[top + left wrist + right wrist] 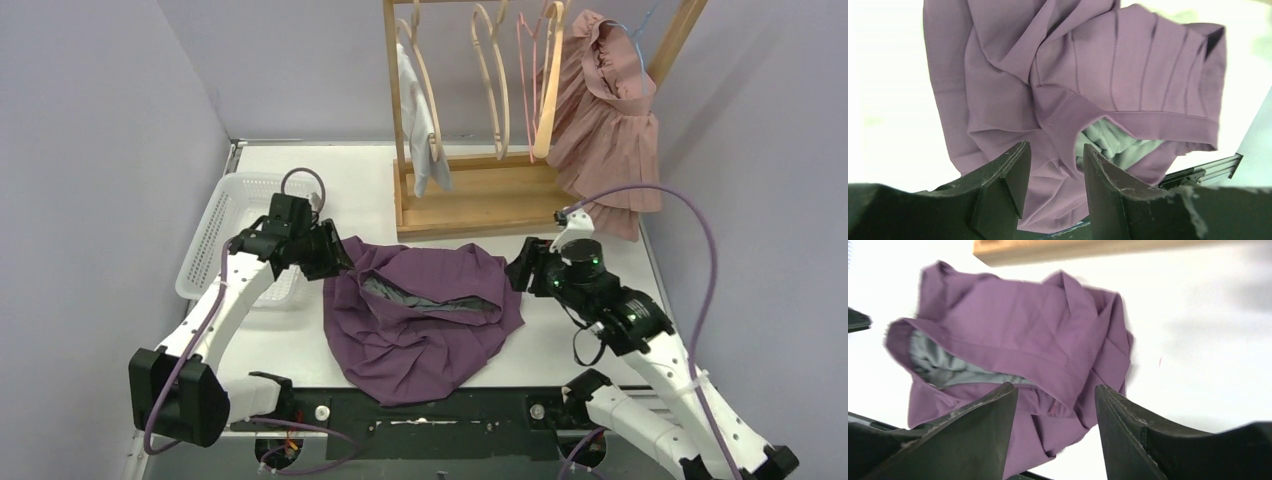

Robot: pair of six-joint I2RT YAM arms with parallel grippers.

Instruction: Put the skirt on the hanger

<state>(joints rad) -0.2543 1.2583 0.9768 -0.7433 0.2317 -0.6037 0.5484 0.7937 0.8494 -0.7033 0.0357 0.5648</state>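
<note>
**Top external check: skirt on the table, hanging not begun**

We find the purple skirt [420,322] lying crumpled on the white table [570,345], in front of the wooden rack [478,205] and apart from it. Its waistband gapes open and shows the grey lining. No part of it is lifted, and no part of it is on a hanger.

The left gripper [338,260] is above the skirt's left edge. In the left wrist view its fingers are parted, with the skirt lying well below them and nothing in the gap. The right gripper [520,272] is above the skirt's right edge. In the right wrist view its fingers are spread wide and hold nothing, and the cloth lies well below them.

On the rack, one hanger carries a white garment [422,135] and another a pink dress [612,125]. The bare hangers between them are free. A white basket [222,225] stands at the table's left.

We judge the task to be at its opening stage, with both arms still well above the skirt and neither grasp made. What remains is to close on the waistband at both sides, raise the skirt, carry it to a free hanger and seat it there.
</note>
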